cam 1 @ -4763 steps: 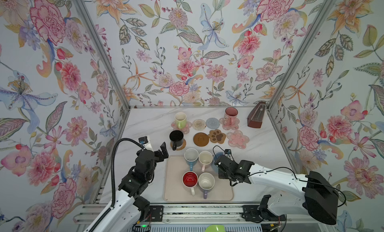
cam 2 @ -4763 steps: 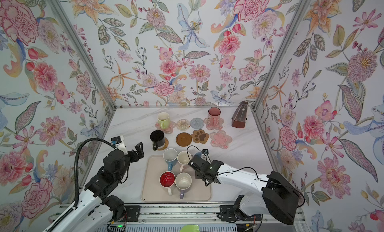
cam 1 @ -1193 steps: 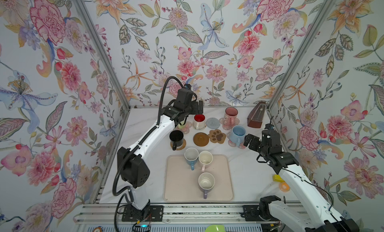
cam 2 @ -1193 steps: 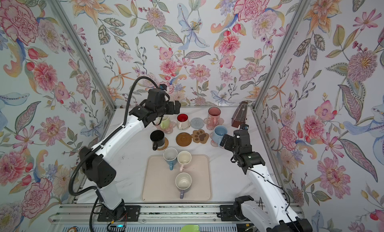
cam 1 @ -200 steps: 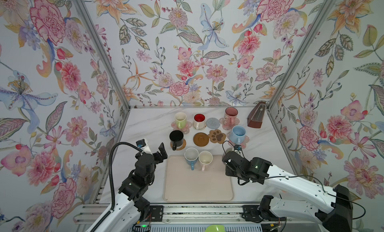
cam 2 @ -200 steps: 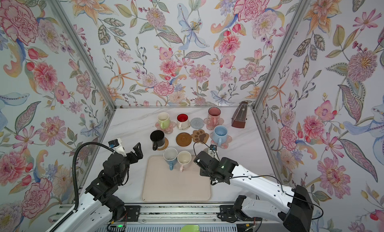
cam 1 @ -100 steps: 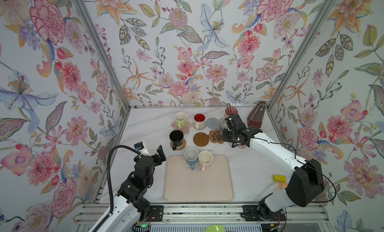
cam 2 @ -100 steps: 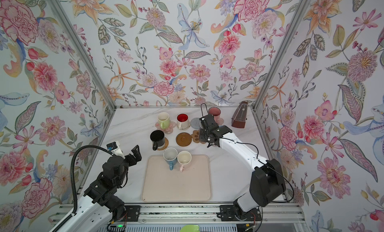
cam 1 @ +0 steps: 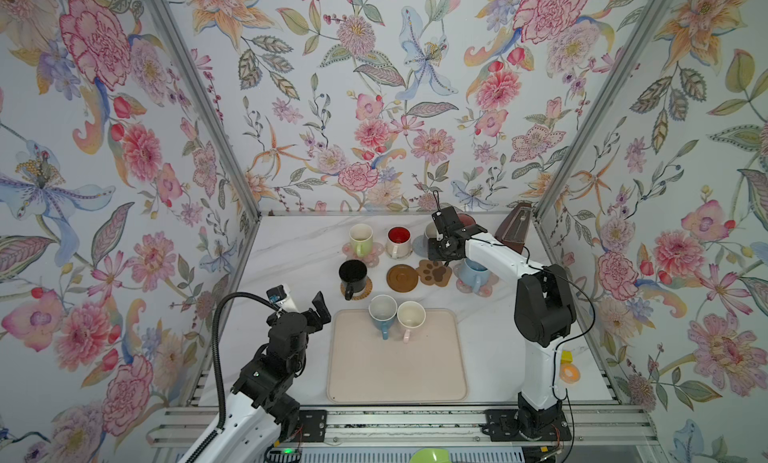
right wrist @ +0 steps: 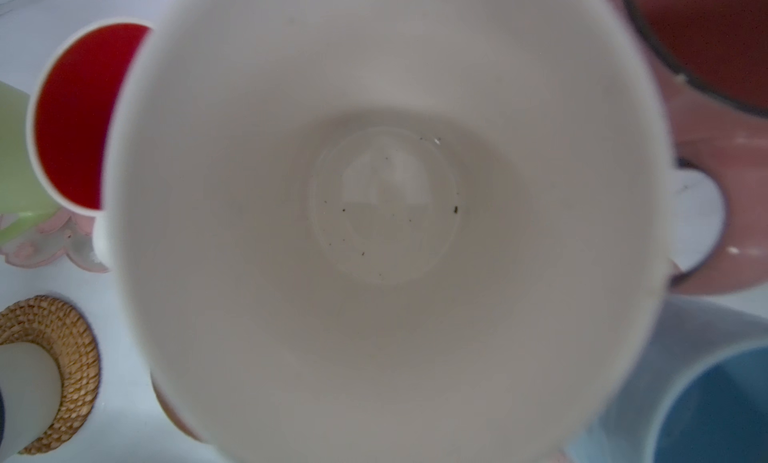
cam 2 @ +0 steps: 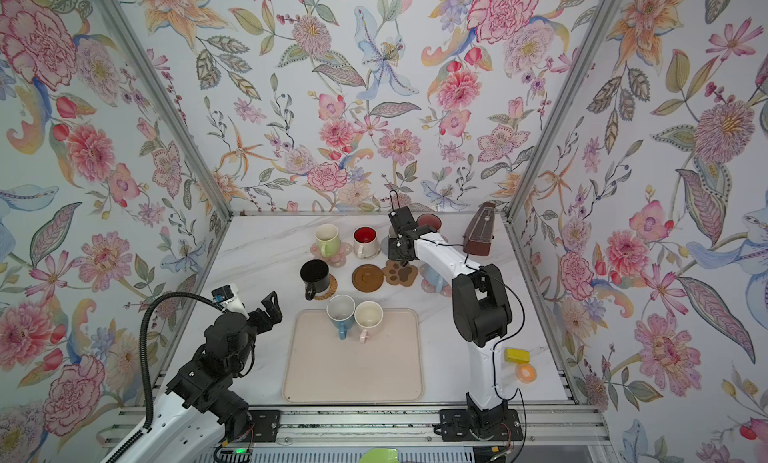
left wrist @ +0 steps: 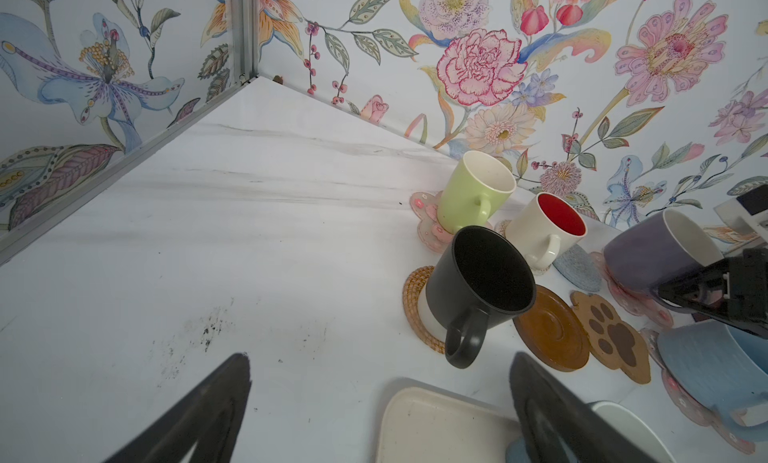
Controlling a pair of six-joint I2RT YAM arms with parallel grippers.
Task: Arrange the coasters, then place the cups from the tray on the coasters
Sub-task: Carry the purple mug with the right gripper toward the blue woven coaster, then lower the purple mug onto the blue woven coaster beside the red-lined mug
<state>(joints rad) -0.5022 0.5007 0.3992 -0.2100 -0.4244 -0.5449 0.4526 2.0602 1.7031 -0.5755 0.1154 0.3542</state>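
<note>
Lavender mug (left wrist: 648,253) clamped in right hand (cam 1: 441,249), back row of worktop (cam 1: 291,253).
Mug tilted, just beside grey-blue coaster (left wrist: 577,267); contact unclear. Left hand (cam 1: 302,302) wide open, empty, left of tray (cam 1: 395,378); blue mug (cam 1: 382,311) and cream mug (cam 1: 411,315) at tray's far edge.

I'm looking at a white marbled tabletop (cam 1: 291,249) with the beige tray (cam 1: 395,369) lying flat on it. Just behind the tray lie a rattan round (cam 1: 365,290), a brown disc (cam 1: 402,278) and a paw shape (cam 1: 434,272). Farther behind it are pink flower mats (cam 1: 376,251) and a grey-blue round (left wrist: 577,270). A brown metronome (cam 1: 513,232) stands behind and to the tray's right. A yellow block (cam 2: 517,356) and an orange ring (cam 2: 525,371) lie to its right.
</note>
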